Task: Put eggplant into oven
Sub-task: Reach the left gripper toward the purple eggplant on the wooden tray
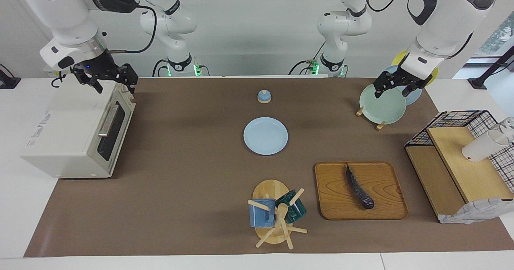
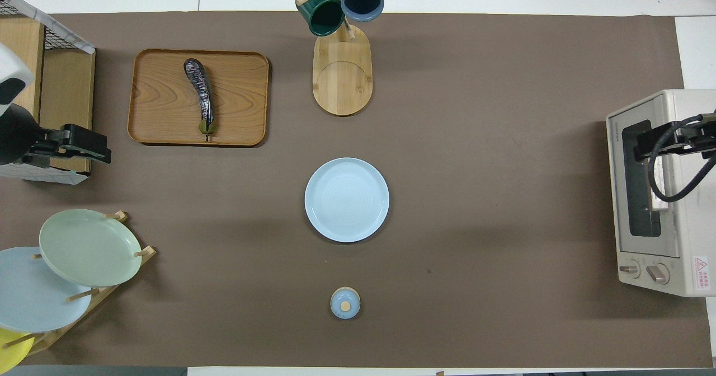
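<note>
The eggplant (image 1: 358,187) is dark purple and glossy. It lies on a wooden tray (image 1: 385,173), toward the left arm's end of the table; it also shows in the overhead view (image 2: 201,92). The white oven (image 1: 68,137) stands at the right arm's end with its dark glass door shut; it also shows in the overhead view (image 2: 671,197). My right gripper (image 1: 113,86) hangs open and empty just above the oven's top. My left gripper (image 1: 394,91) hangs open and empty near the plate rack, well apart from the eggplant.
A light blue plate (image 1: 265,136) lies mid-table, with a small blue lidded knob (image 1: 264,96) nearer the robots. A mug tree (image 1: 275,213) stands beside the tray. A plate rack (image 1: 381,103) and a wire-and-wood rack (image 1: 461,161) holding a white cup (image 1: 480,147) stand at the left arm's end.
</note>
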`<state>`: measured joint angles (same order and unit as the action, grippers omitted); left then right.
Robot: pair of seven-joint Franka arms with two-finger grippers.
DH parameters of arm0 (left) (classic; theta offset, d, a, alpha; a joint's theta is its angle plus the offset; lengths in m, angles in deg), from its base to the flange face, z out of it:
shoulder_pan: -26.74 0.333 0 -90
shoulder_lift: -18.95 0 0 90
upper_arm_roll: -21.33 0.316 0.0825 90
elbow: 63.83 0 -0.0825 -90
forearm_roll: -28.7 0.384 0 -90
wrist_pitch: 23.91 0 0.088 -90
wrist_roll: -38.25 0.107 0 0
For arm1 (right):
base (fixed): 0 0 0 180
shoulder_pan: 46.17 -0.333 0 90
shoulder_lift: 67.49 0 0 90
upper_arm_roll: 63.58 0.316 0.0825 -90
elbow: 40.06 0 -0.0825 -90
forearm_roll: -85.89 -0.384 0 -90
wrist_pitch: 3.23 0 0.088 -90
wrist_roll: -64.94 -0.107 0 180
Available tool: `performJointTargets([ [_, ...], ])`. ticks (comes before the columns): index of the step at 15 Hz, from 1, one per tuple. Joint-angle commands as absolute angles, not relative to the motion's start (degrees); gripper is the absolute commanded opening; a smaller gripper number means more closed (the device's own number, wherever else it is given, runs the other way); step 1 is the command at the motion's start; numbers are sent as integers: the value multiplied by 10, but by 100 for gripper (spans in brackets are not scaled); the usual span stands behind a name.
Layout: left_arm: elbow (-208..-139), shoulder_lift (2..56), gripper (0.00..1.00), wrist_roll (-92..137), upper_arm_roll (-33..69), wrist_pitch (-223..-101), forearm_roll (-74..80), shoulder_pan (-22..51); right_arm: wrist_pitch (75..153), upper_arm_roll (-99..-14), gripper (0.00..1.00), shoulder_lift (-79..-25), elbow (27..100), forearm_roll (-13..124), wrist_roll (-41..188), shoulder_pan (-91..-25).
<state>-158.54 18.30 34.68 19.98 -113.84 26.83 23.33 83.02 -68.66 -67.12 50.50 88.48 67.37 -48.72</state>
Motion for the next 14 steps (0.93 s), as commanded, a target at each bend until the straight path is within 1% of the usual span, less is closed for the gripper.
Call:
performJointTargets([
  [1,-1580,182,100,351,199,-1144,264,238,822,-688,100,-673,501,866,667,-482],
  [11,-1583,182,100,341,200,-1177,263,238,827,-688,100,-678,510,870,672,-484],
  [12,-1584,182,100,342,201,-1179,264,238,832,-689,95,-679,513,870,671,-483],
  [14,-1586,182,100,341,201,-1198,264,239,826,-689,22,-682,521,870,666,-484],
])
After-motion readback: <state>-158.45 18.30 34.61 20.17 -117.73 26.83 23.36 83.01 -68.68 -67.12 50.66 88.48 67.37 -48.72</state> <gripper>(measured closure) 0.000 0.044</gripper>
